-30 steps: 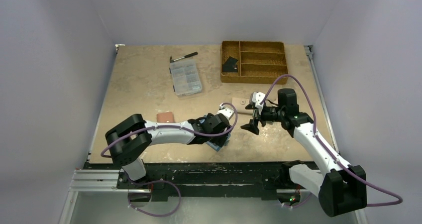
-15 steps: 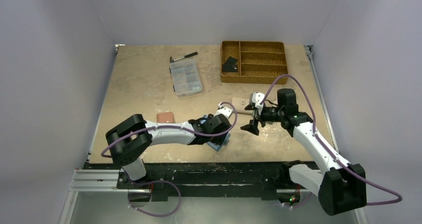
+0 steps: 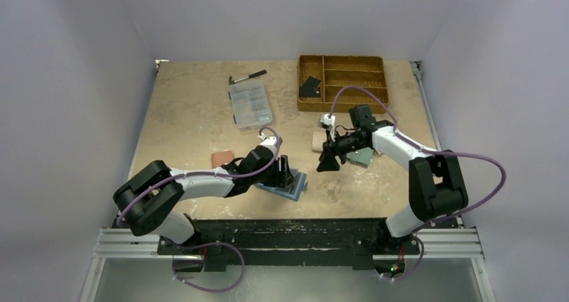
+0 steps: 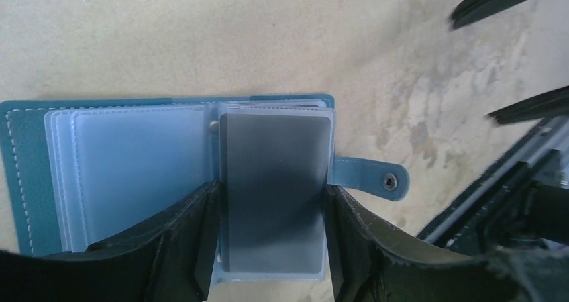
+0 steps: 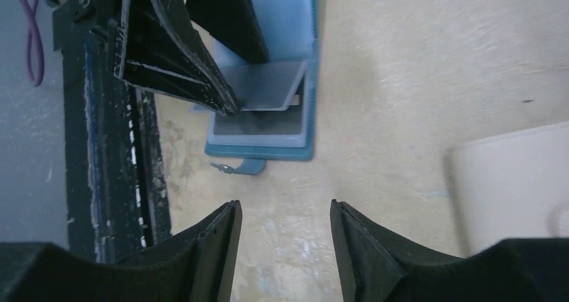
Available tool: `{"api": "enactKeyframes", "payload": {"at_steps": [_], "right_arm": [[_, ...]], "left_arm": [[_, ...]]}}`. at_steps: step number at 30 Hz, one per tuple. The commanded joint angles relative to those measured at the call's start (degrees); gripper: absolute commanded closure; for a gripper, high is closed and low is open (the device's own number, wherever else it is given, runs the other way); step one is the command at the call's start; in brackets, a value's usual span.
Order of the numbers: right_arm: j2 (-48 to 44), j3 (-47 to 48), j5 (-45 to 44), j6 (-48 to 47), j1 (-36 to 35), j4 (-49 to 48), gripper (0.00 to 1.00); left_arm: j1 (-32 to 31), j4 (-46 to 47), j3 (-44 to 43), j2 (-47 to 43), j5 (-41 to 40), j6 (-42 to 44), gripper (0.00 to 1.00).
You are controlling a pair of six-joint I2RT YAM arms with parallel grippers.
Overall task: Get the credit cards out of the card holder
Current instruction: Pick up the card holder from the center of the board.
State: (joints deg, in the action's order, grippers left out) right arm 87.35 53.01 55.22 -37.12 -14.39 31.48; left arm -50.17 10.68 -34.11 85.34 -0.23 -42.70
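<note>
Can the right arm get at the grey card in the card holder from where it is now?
Probably yes. The right gripper, open, faces the card holder across bare table. The left gripper clamps the grey card by its long edges, tilted up, leaving only a short end free.

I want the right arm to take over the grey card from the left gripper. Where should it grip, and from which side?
Probably the free short end of the grey card, beyond the left gripper, which pinches its long edges. That end looks lifted off the card holder, leaving room above and below. Come in opposite the left wrist.
</note>
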Motion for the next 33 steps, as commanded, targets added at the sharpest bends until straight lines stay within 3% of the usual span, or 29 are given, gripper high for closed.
{"api": "enactKeyframes", "payload": {"at_steps": [1, 3, 6, 13, 16, 25, 30, 33], "right_arm": [[0.19, 0.73, -4.83, 7.00, -6.38, -0.64, 0.41], [0.41, 0.56, -6.92, 10.01, -8.11, -3.01, 0.42], [2.47, 1.90, -7.47, 12.31, -8.54, -3.95, 0.51], [3.82, 2.40, -10.24, 14.84, -8.71, -5.25, 0.87], [3.86, 2.23, -10.00, 14.82, -8.72, -5.28, 0.98], [6.44, 2.44, -6.90, 17.32, -9.92, -6.12, 1.00], [8.33, 2.62, -1.14, 20.12, -10.36, -6.77, 1.00], [8.94, 2.41, 2.76, 22.44, -10.47, -7.36, 1.00]], "left_arm": [[0.46, 9.99, 1.91, -1.73, 7.47, -6.13, 0.75], [0.65, 12.96, 3.02, -1.92, 8.57, -7.99, 0.77], [0.86, 18.43, 5.05, -1.49, 10.71, -10.95, 0.79], [1.46, 30.13, 8.51, 1.89, 13.98, -17.02, 0.80], [1.91, 32.82, 9.24, 3.16, 14.62, -18.31, 0.81], [2.11, 35.10, 9.54, 4.16, 15.60, -18.99, 0.79], [2.11, 36.30, 9.22, 5.58, 16.41, -19.42, 0.72], [2.18, 36.51, 8.96, 6.59, 16.94, -19.53, 0.61]]}}
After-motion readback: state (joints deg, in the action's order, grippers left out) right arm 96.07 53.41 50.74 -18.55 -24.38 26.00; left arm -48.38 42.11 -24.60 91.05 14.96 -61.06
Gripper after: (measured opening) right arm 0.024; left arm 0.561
